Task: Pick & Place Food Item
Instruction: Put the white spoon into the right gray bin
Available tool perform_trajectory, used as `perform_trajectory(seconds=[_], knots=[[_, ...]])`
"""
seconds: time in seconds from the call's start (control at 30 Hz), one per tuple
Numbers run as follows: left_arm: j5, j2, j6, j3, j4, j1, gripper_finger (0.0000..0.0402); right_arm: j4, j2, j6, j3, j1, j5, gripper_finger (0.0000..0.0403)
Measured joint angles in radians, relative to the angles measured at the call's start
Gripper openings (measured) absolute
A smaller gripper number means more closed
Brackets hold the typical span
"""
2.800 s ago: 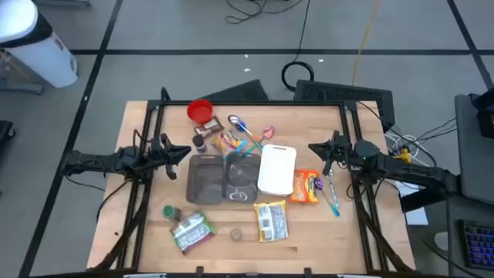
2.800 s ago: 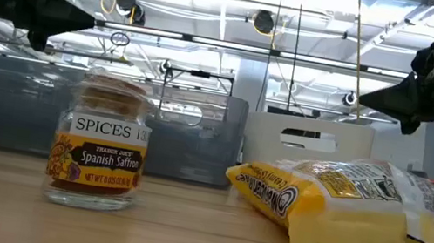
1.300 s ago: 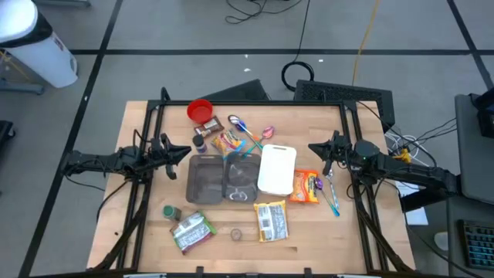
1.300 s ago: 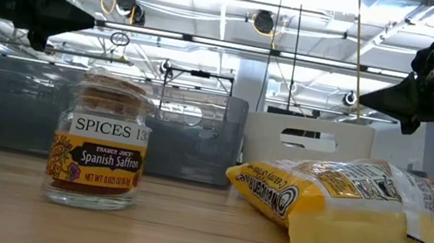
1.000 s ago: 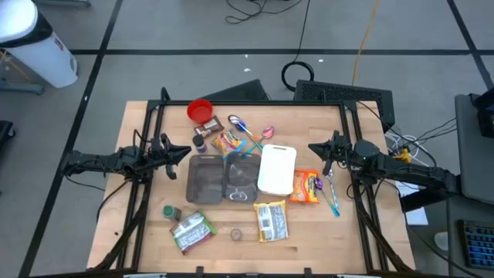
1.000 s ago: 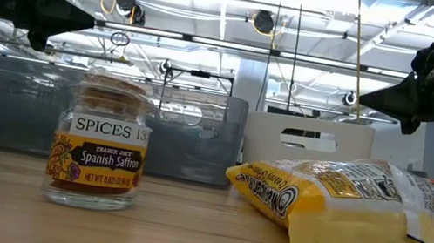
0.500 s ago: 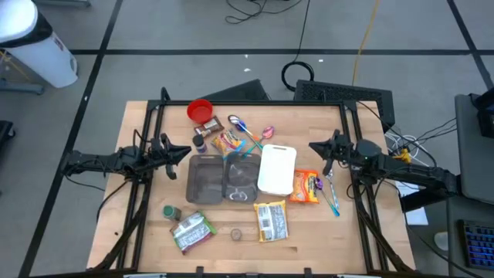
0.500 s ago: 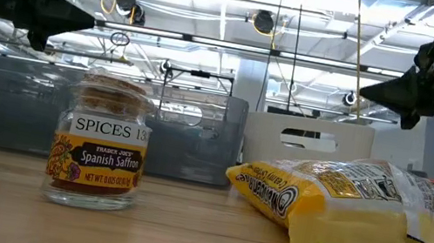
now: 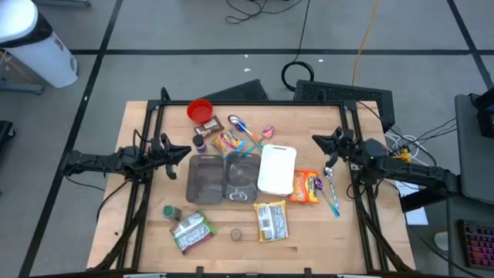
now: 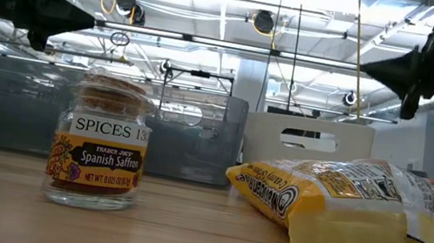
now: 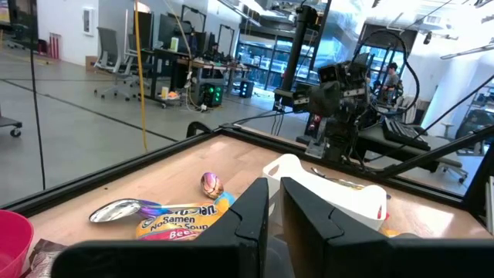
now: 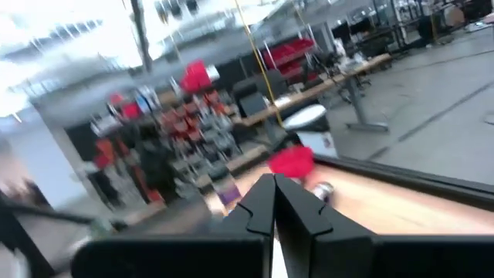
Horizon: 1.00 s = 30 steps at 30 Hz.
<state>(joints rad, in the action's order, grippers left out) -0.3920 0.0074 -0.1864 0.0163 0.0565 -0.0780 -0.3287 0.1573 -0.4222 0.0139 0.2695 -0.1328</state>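
The yellow snack bag [image 9: 271, 221] near the table's front edge is judged light and crinkly, best pinched at its seam, while the right gripper is held pressed together and the left slightly open, both empty

- The wooden desk [image 9: 147, 224] carries a grey two-compartment tray [image 9: 222, 178] at its centre.
- A white plastic bin [image 9: 277, 168] lies touching the tray at its 3 o'clock.
- A red cup [image 9: 200, 110] stands at the tray's 11 o'clock, well apart.
- An orange snack bag [image 9: 306, 187] lies just beside the bin at 4 o'clock.
- The left gripper [image 9: 184, 151] hangs at the tray's 9 o'clock.
- The right gripper [image 9: 316, 140] hangs at the bin's 2 o'clock.
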Motion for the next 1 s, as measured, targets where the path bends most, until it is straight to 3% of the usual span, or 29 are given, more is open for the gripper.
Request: perform_trajectory(seconds=[0.23,0.43,0.73,0.9,1.0], knots=[[0.000,0.000,0.000,0.000,0.005,0.000,0.0042,-0.178,0.097,-0.101,0.050,-0.033,-0.001,0.0000],[-0.002,0.000,0.001,0.000,0.007,0.000,0.0042,-0.209,0.254,0.006,0.235,-0.051,0.003,0.0000],[-0.172,0.001,-0.032,-0.004,0.226,0.001,0.0042,-0.223,0.567,0.136,0.460,-0.051,0.003,0.0000],[-0.262,0.031,-0.129,-0.002,0.397,0.001,0.0042,-0.430,0.684,0.086,0.464,-0.051,0.002,0.0000],[-0.272,0.080,-0.122,0.023,0.412,0.001,0.0042,-0.509,0.731,0.068,0.464,-0.051,0.003,0.0000]])
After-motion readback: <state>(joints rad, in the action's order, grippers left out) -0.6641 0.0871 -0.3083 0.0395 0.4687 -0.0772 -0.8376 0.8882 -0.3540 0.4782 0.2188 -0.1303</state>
